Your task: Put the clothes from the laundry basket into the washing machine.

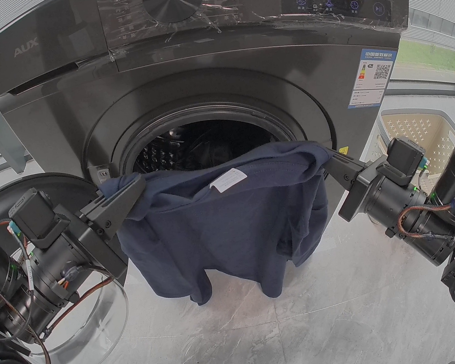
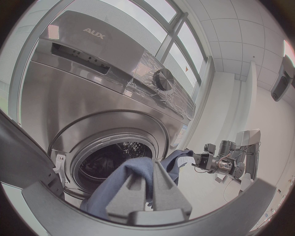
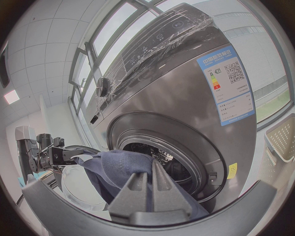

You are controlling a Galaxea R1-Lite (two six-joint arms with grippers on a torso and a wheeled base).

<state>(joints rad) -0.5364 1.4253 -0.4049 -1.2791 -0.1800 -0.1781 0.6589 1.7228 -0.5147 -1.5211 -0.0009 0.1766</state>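
A dark blue shirt (image 1: 228, 224) hangs spread before the grey washing machine (image 1: 169, 87) and its open mouth, top corners pinched by the left gripper (image 1: 125, 189) and right gripper (image 1: 332, 164); a cream perforated laundry basket (image 1: 426, 129) stands just beside the machine

I see a pale marbled tile floor (image 1: 272, 341) with thin seams. Tall windows (image 2: 184, 33) run along its far edge, a strip of grass (image 1: 432, 53) outside. Overhead, a white tiled ceiling (image 3: 46, 46) carries one lit panel (image 3: 11, 96). White walls (image 2: 270, 123) meet it.
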